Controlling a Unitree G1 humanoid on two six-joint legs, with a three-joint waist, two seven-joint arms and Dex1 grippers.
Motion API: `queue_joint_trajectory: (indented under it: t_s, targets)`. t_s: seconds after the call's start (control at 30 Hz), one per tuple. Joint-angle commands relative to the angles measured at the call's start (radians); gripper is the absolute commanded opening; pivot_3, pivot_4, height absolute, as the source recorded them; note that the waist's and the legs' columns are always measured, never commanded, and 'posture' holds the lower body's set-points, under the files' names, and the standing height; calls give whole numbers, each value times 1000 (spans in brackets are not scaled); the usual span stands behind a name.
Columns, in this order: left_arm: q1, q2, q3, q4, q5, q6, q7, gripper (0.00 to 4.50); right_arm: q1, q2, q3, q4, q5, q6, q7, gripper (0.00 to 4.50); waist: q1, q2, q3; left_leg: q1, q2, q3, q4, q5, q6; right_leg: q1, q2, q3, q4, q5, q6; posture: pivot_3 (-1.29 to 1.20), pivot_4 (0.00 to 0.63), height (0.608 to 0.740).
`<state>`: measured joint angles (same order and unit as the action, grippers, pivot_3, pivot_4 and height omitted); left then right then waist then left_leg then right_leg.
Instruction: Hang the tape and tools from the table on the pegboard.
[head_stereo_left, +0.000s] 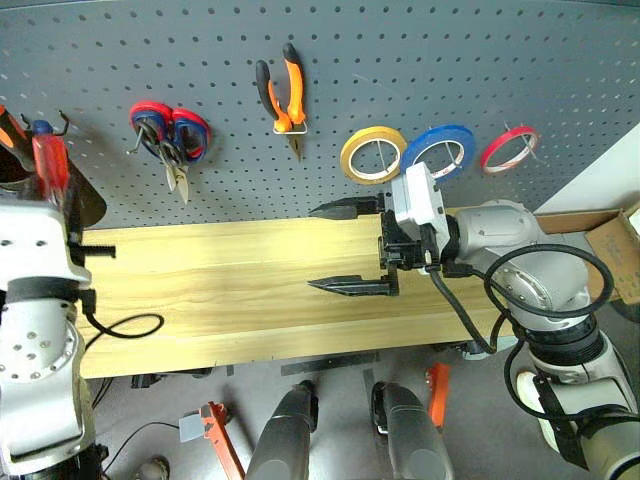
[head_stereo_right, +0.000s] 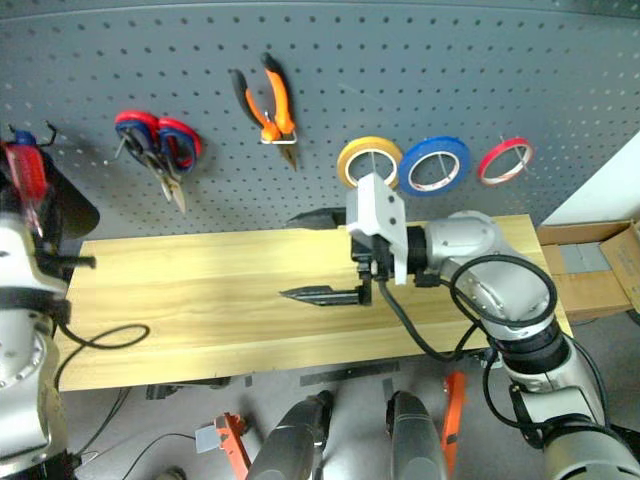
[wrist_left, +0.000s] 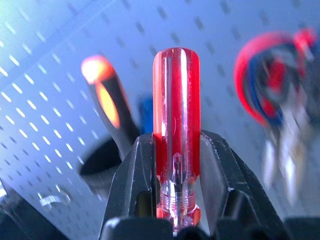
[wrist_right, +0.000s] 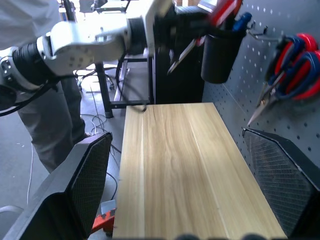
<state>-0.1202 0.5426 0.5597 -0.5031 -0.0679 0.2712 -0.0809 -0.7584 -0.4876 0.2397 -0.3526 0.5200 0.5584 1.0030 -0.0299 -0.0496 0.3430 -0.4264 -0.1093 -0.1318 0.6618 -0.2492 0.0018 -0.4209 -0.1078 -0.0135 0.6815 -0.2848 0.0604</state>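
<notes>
My left gripper (wrist_left: 176, 141) is shut on the screwdriver (wrist_left: 176, 105), whose clear red handle stands up between the fingers. It is held high at the far left in front of the pegboard (head_stereo_left: 420, 60), close to a black cup (wrist_right: 220, 55). Over the middle of the table (head_stereo_left: 200, 290), my right gripper (head_stereo_left: 335, 247) points left, wide open and holding nothing. The orange-and-black pliers (head_stereo_left: 285, 98) hang on the pegboard, and so does the blue tape (head_stereo_left: 438, 150).
Red-and-blue scissors (head_stereo_left: 170, 135), a yellow roll (head_stereo_left: 372, 155) and a thin red roll (head_stereo_left: 508, 148) also hang on the board. A cardboard box (head_stereo_left: 605, 245) sits at the right. A person (wrist_right: 50, 125) stands past the table's left end. Orange tools (head_stereo_left: 222, 440) lie on the floor.
</notes>
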Motion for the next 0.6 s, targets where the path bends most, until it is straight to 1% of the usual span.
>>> queue_joint_trajectory:
  t_s: [0.03,0.2,0.33,0.5,0.6]
  targets:
    - [-84,42,55,-57,-32,37,11,821,-16,0,-23,-8,-4,-33,13,4500,0,0,0,0,0,0,0,0,0,0,0,0,0,0,0,-15,308,740]
    - [-216,74,61,-26,-96,84,-5,821,-42,14,-41,20,1,-42,8,4500,-1,0,0,0,0,0,0,0,0,0,0,0,0,0,0,-12,303,740]
    - [-318,129,70,23,-133,98,-25,821,-69,54,-93,47,35,-33,-24,4500,-1,0,0,0,0,0,0,0,0,0,0,0,0,0,0,-5,298,740]
    - [-445,184,76,100,-173,115,-20,821,-66,65,-102,65,20,-49,-28,4500,0,0,0,0,0,0,0,0,0,0,0,-1,0,0,0,-3,293,740]
    - [-488,209,78,136,-182,113,-21,821,-64,64,-102,68,15,-53,-28,4500,-1,0,0,0,0,0,0,0,0,0,0,-1,0,0,0,-3,293,740]
